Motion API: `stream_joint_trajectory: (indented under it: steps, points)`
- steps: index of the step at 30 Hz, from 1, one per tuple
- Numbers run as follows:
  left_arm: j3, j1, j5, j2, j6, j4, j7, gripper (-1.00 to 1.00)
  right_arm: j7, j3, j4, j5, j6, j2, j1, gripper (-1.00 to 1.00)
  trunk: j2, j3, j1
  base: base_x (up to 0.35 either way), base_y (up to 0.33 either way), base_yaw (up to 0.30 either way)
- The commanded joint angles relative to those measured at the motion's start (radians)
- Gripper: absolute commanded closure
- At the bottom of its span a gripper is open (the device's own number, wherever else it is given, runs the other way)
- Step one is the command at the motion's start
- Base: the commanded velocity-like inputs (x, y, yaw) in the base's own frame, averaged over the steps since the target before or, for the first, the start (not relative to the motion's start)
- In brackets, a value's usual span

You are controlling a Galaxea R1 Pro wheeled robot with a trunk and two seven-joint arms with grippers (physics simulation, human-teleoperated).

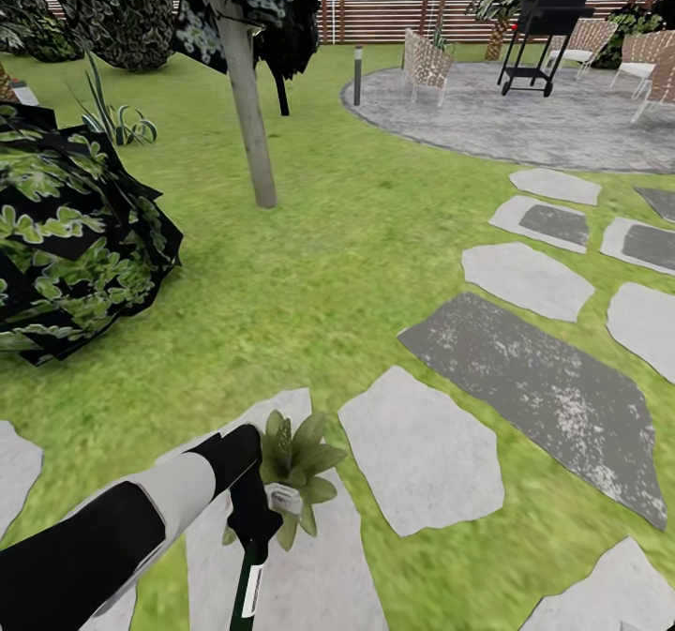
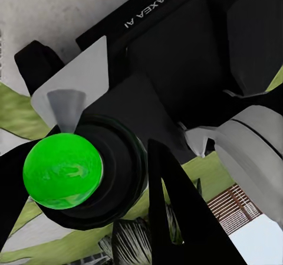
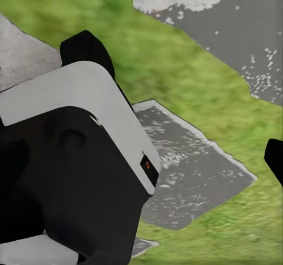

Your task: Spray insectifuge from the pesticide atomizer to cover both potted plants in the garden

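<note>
Around us spreads the green lawn with irregular grey stepping stones (image 1: 417, 458), backed by a brown slatted wooden fence (image 1: 394, 7) and a round grey paved patio (image 1: 562, 120) with wicker chairs and a black grill (image 1: 548, 26). A big dark round bush (image 1: 70, 242) sits at our left.

Our left arm (image 1: 122, 528) reaches low over a stone, and its left gripper (image 1: 251, 518) is clamped on the slim dark green spray bottle with a white label (image 1: 249, 593). We judge its pale trigger head is held close against the small potted rosette of pointed olive-green leaves (image 1: 295, 467) so that spray lands on the foliage.

The bottle's lower part runs off the picture, the tiny pot is hidden, and we cannot tell how our right jaws stand.
</note>
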Motion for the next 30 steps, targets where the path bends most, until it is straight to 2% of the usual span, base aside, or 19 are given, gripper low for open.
stream_joint_trajectory:
  steps: [1, 17, 21, 26, 29, 30]
  points:
    - [0.003, 0.0, -0.01, 0.0, 0.005, -0.001, -0.009, 1.0, 0.01, -0.001, -0.001, 0.009, 0.002, 0.0, -0.001, -1.0, 0.0, -0.001, 0.0, 0.202, -0.057, 0.0]
    - [0.001, 0.001, -0.01, 0.008, 0.004, -0.002, -0.009, 1.0, 0.012, -0.001, -0.001, 0.009, 0.002, 0.0, -0.001, -1.0, 0.0, -0.01, 0.0, 0.037, -0.012, 0.0]
    - [0.0, 0.04, -0.01, 0.009, 0.004, -0.002, -0.007, 1.0, 0.012, -0.001, -0.001, 0.009, 0.002, 0.0, -0.001, -1.0, 0.0, -0.01, 0.0, 0.0, 0.0, 0.0]
    - [-0.002, 0.049, -0.011, 0.009, 0.004, -0.002, -0.005, 1.0, 0.012, -0.001, -0.001, 0.009, 0.002, 0.0, -0.001, -1.0, 0.0, -0.01, 0.0, 0.0, 0.0, 0.0]
    - [-0.002, 0.027, -0.012, 0.007, 0.004, -0.002, -0.004, 1.0, 0.012, -0.001, -0.002, 0.009, 0.002, 0.0, -0.001, -1.0, 0.0, -0.01, 0.0, 0.0, 0.0, 0.0]
    - [-0.003, -0.002, -0.013, 0.006, 0.004, -0.002, -0.004, 1.0, 0.012, -0.001, -0.002, 0.009, 0.002, 0.0, -0.001, -1.0, 0.0, -0.01, 0.0, 0.0, 0.0, 0.0]
